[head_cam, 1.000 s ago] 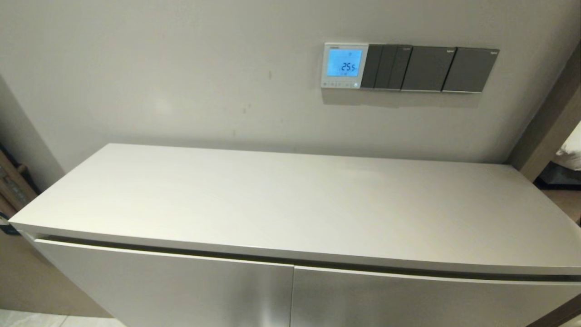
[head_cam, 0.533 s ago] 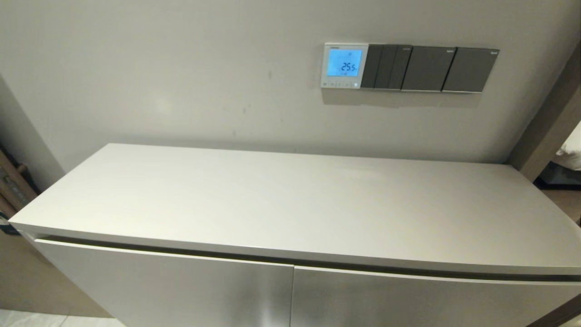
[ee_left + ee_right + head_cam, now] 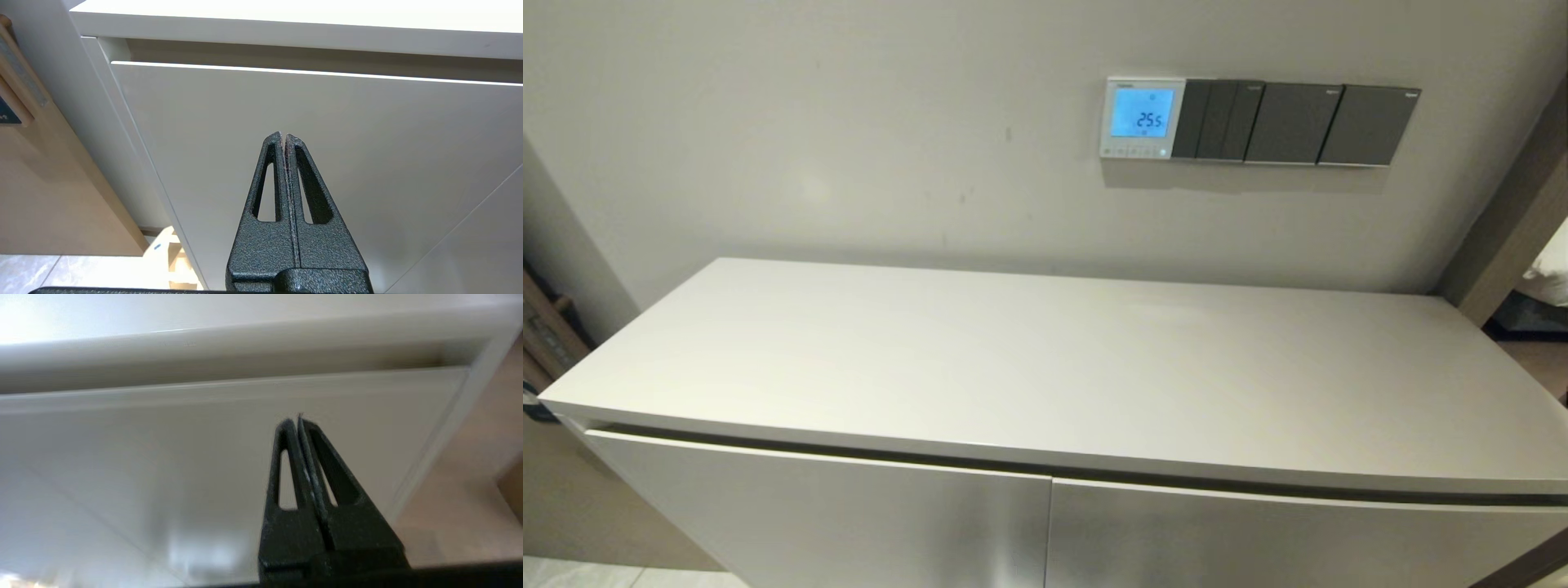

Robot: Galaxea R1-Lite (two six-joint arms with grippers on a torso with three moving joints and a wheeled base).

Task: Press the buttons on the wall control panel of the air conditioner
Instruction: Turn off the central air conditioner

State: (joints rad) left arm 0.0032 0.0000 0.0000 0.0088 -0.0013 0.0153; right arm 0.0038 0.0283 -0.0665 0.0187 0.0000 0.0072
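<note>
I've got the air conditioner's wall control panel (image 3: 1143,118) up on the wall above the back of the counter (image 3: 1045,367), toward my right side, its screen lit blue. It sits flush against a run of dark grey switch plates (image 3: 1298,124) on its right. The buttons (image 3: 1134,151) are a tiny pale row along the panel's bottom edge, under the screen.

Neither arm shows from the head. My left pincer (image 3: 284,136) is down low facing the cabinet door (image 3: 310,163) below the counter's lip, tips pressed together, nothing between them. My right pincer (image 3: 297,421) is the same story on the other side: closed up, empty, looking at the door front.

Handling-wise, nothing to grip here. I reckon these are stiff little plastic keys with short travel on a fixed housing, so it's a poke, not a grasp. Closed tips make a decent single point. I'd come in square to the wall and press lightly; the keys look closely packed, so a slanted touch could catch two, or clip the nearest rocker.
</note>
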